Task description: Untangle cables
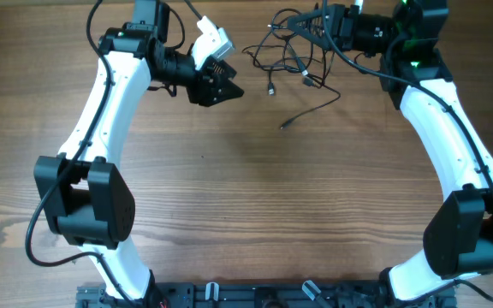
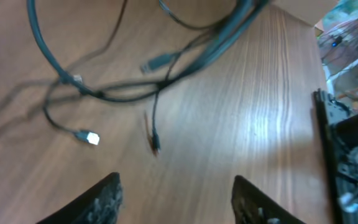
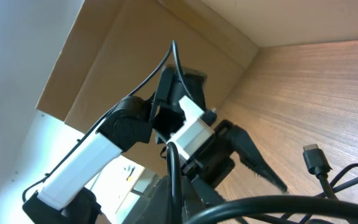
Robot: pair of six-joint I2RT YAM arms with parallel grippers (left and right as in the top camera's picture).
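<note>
A tangle of thin black cables point(image 1: 285, 50) hangs from my right gripper above the far middle of the wooden table. One loose strand trails toward me and ends in a small plug point(image 1: 284, 126). My right gripper point(image 1: 322, 23) is at the tangle's right side, shut on a cable strand point(image 3: 174, 163) pinched between its fingers point(image 3: 188, 196). A black plug point(image 3: 314, 159) hangs beside it. My left gripper point(image 1: 227, 88) hovers left of the tangle, open and empty. In the left wrist view its fingertips point(image 2: 176, 194) are spread above bare wood, with the cables point(image 2: 104, 93) and a bright plug point(image 2: 92, 138) ahead.
The table's far edge lies just behind the tangle. A cardboard wall point(image 3: 135, 50) stands behind the table. The arms' base rail point(image 1: 255, 295) sits at the near edge.
</note>
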